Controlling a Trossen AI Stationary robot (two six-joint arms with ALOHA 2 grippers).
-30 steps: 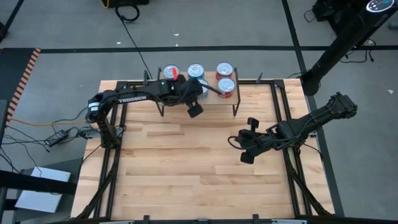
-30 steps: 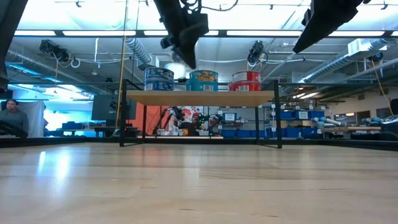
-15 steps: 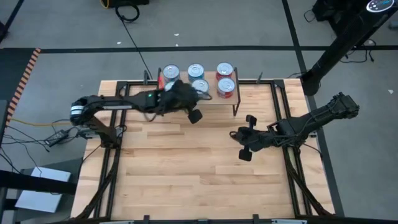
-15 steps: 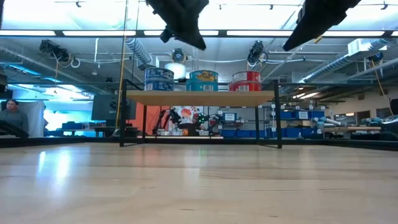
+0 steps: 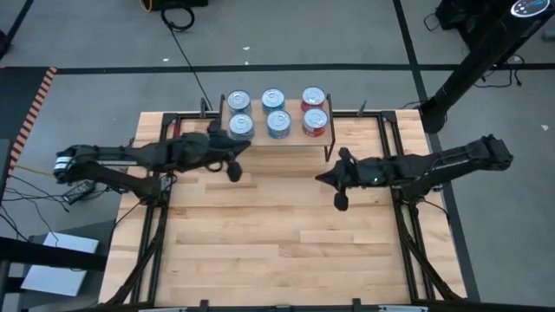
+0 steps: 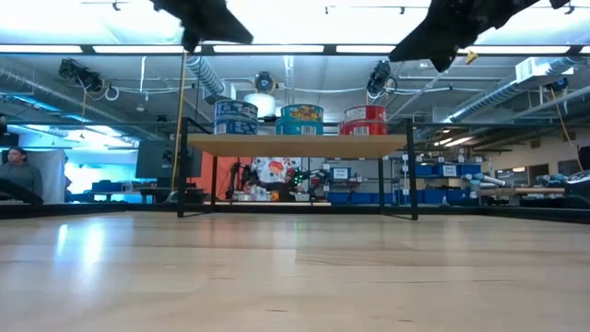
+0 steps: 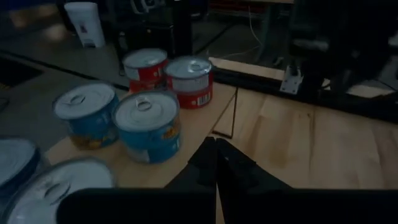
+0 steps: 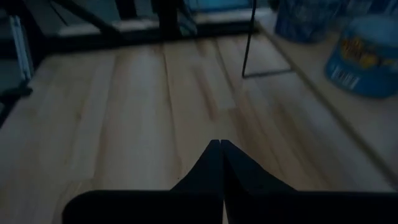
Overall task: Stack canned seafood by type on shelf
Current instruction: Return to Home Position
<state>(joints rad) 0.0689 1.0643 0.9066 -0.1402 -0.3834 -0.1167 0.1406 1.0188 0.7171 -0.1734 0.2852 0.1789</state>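
Observation:
The canned seafood stands on the shelf (image 5: 276, 132) at the table's far edge, in two rows of three. The dark blue tins (image 5: 239, 113) are at the left, the teal tins (image 7: 149, 124) in the middle and the red tins (image 5: 314, 109) at the right. In the low view they show as blue (image 6: 236, 117), teal (image 6: 301, 119) and red (image 6: 365, 120). My left gripper (image 5: 244, 146) hangs shut just off the shelf's near left corner and holds nothing. My right gripper (image 5: 319, 178) hangs shut above the tabletop, on the near side of the shelf's right end, and also holds nothing.
Black rails (image 5: 392, 147) frame the wooden tabletop (image 5: 277, 243), whose middle and near part lies bare. The shelf's thin black legs (image 6: 411, 180) stand at the far edge. Beyond the table, a person (image 6: 18, 175) sits at the far left of the room.
My left gripper has drawn back from above the tins toward the table's left edge, tipping up to nearly level. It now hangs off the shelf's near left corner. My right gripper has shifted a little toward the far edge and tipped up toward level. The tins have stayed put.

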